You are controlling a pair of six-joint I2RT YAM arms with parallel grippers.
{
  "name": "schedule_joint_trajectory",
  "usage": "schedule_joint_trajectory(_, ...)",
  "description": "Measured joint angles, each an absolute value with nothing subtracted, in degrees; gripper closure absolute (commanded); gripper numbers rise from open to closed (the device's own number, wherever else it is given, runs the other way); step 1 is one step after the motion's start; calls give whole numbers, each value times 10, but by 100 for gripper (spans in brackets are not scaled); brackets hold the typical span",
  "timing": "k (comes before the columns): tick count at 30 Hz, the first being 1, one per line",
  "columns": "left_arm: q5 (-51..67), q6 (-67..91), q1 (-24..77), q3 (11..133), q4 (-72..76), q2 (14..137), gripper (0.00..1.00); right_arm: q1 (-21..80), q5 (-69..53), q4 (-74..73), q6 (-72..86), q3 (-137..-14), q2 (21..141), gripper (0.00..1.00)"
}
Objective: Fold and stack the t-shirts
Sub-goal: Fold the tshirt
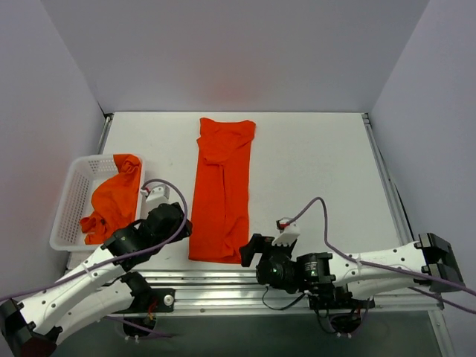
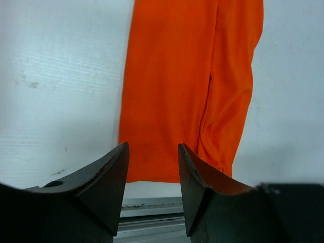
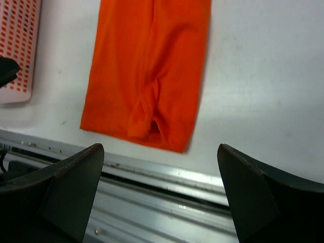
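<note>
Bright, even light; soft shadows

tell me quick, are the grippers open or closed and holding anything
Left gripper: open, holding nothing, by the near edge of the folded t-shirt.
Right gripper: open wide, holding nothing.

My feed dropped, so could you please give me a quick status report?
Left gripper open, empty. Right gripper open, empty. Folded t-shirt lies as a long strip mid-table; second t-shirt bunched in basket. Nothing in the way.
</note>
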State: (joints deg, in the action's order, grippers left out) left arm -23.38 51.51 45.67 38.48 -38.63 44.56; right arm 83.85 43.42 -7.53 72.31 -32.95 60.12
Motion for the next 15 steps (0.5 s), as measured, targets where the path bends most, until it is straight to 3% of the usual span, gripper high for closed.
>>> schedule_joint_trajectory(6,-267,615,521,310,-403,462,50,964,469,-180,955,-322,681,9)
schedule_joint_trajectory(15,-294,703,585,257,-384,558,51,955,496,-143,1051,-289,749,15)
